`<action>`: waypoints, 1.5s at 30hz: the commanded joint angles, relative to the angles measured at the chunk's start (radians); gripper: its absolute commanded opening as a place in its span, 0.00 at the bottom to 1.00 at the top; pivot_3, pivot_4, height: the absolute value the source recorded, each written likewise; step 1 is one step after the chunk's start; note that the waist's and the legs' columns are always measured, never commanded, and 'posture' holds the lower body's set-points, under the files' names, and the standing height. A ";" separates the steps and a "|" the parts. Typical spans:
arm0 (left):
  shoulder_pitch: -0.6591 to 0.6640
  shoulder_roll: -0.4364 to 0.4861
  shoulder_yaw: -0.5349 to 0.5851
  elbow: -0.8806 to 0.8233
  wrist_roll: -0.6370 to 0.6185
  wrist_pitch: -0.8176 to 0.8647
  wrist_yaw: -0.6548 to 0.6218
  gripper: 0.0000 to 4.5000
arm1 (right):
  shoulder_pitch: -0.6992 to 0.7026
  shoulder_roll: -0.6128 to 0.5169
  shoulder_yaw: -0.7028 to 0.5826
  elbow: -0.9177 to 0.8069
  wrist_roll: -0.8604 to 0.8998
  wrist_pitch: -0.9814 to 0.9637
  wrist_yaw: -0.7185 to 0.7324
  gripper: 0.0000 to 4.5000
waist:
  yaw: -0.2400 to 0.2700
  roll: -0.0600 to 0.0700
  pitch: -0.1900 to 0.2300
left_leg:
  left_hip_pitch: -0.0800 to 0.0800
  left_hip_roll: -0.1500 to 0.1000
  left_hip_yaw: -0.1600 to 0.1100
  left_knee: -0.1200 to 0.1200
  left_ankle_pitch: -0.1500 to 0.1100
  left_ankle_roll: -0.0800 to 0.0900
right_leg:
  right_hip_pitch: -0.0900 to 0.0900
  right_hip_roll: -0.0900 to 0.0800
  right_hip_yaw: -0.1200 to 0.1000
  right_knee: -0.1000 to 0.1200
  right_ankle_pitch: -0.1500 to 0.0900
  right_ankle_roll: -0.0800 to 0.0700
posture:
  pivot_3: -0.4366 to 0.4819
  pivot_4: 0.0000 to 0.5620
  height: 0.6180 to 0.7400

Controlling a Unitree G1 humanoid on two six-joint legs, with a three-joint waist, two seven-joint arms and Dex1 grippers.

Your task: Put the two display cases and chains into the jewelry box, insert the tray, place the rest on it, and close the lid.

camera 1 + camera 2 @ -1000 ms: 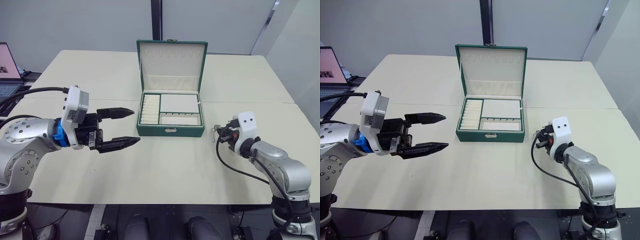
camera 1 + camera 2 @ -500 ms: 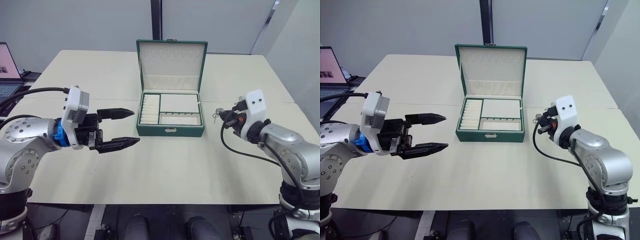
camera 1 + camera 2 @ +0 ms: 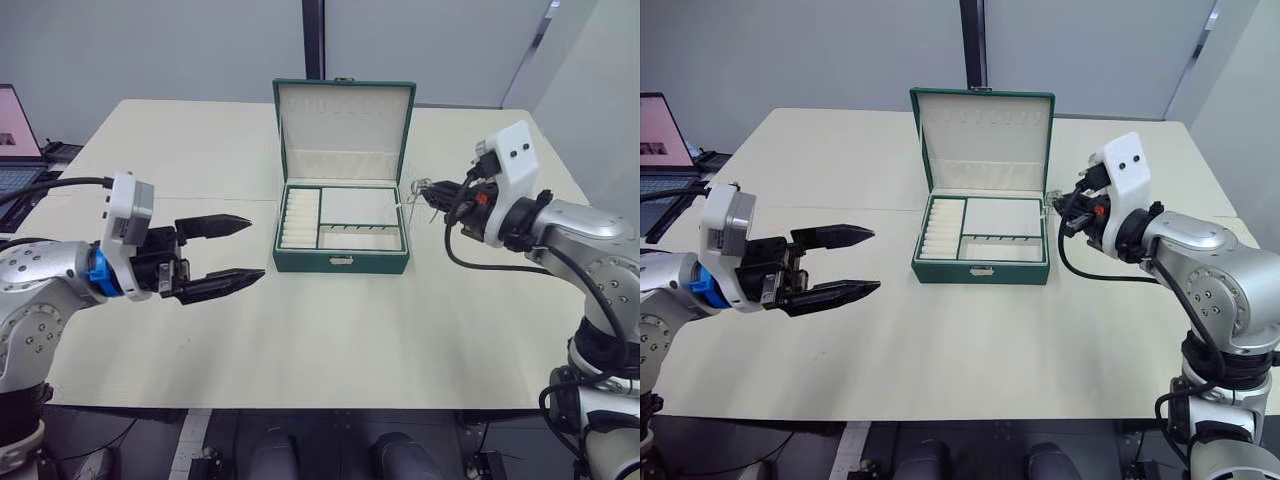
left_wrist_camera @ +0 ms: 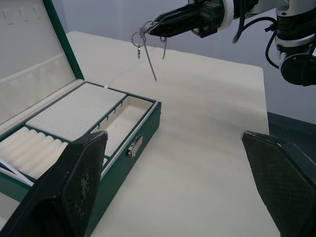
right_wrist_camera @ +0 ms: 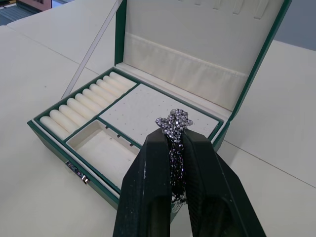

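The dark green jewelry box (image 3: 341, 259) stands open at the table's centre, its lid (image 3: 343, 130) upright. The tray (image 3: 357, 207) sits inside it, showing its ribbed strip and cream compartments. My right gripper (image 3: 426, 191) hovers just off the box's right rim, shut on the rest (image 5: 175, 123), a small silver cluster of links and rings that dangles from its tips (image 4: 146, 42). My left gripper (image 3: 255, 247) is open and holds nothing, in the air to the left of the box front. The two display cases and the chains are hidden.
A laptop (image 3: 14, 140) sits off the far left of the cream table (image 3: 330, 340). A seam crosses the table behind the box. Bare tabletop lies in front of and on both sides of the box.
My right gripper has risen from the tabletop right of the box and moved up and left to the box's right rim, carrying the silver cluster. My left gripper has drawn back slightly leftward.
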 commanded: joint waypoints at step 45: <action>0.191 0.042 0.294 -0.082 -0.056 0.036 0.074 1.00 | -0.022 0.190 0.339 0.437 -0.164 -0.463 0.146 0.04 | -0.007 0.000 0.000 | 0.000 0.000 0.000 0.000 0.000 0.000 | -0.001 0.000 -0.001 0.000 0.000 0.000 | 0.48 0.27 1.00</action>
